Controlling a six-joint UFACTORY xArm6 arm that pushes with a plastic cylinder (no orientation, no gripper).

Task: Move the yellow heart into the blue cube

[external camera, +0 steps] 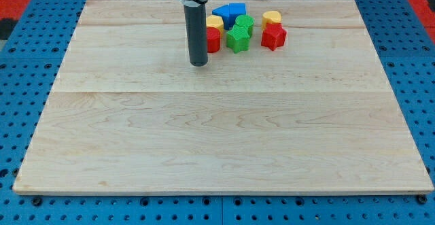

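Blocks (245, 29) crowd top edge; my tip (198, 64) left.

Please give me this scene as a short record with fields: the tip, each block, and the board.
tip: my tip on the board, left of and below the block cluster
blue block: top of cluster
yellow blocks: one beside the rod, one at the view's right
green blocks: star, another above it
red blocks: star right, one next to the rod
board: wooden
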